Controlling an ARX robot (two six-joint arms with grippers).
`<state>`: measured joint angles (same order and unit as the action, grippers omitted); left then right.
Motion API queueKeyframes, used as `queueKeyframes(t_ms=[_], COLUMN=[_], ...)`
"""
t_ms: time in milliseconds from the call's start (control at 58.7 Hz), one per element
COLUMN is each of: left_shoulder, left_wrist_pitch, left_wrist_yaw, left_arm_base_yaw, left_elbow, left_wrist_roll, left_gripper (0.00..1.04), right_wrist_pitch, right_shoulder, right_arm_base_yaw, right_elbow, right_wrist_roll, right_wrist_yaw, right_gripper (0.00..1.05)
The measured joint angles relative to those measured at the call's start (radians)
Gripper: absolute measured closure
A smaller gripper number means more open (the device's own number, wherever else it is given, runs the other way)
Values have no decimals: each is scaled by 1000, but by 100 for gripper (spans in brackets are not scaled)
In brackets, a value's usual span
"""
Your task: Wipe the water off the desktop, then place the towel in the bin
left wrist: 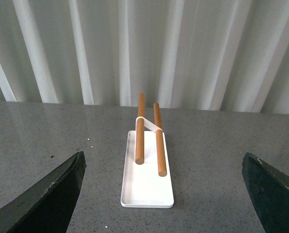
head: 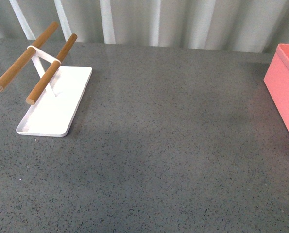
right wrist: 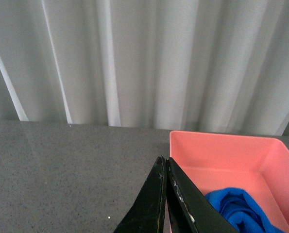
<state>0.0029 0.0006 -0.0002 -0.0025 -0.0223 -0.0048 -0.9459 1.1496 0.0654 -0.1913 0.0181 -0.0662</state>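
Note:
The dark grey speckled desktop (head: 173, 145) fills the front view; neither arm shows there. The salmon-pink bin (head: 287, 87) stands at its right edge. In the right wrist view the bright blue towel (right wrist: 241, 208) lies crumpled inside the bin (right wrist: 222, 150). My right gripper (right wrist: 164, 162) is shut and empty, its tips just outside the bin's near wall, apart from the towel. In the left wrist view my left gripper (left wrist: 161, 167) is open and empty, its dark fingers (left wrist: 52, 194) wide apart above the desktop (left wrist: 217, 194).
A flat white tray (head: 54, 111) with two wooden rods (head: 49, 73) on a white stand sits at the desktop's left; it also shows in the left wrist view (left wrist: 146, 187), ahead of my left gripper. A pale corrugated wall (head: 183, 22) runs behind the desktop.

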Motion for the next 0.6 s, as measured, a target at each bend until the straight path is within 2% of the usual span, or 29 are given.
queueKeyframes(t_ms=[68, 205, 307, 597], left_shoulder=[0, 0, 0, 0], left_wrist_pitch=[0, 0, 0, 0], left_wrist_yaw=[0, 0, 0, 0], left_arm_base_yaw=[0, 0, 0, 0], left_elbow=[0, 0, 0, 0], left_wrist_roll=[0, 0, 0, 0], left_gripper=[7, 7, 7, 7], right_wrist_pitch=[18, 63, 21, 278], right_shoulder=[-42, -135, -147, -459], right_arm_base_yaw=[-36, -63, -63, -64], right_elbow=[27, 75, 122, 166], right_wrist_roll=[0, 0, 0, -1], right_wrist_yaw=[56, 58, 59, 62], right_gripper=[101, 101, 101, 101])
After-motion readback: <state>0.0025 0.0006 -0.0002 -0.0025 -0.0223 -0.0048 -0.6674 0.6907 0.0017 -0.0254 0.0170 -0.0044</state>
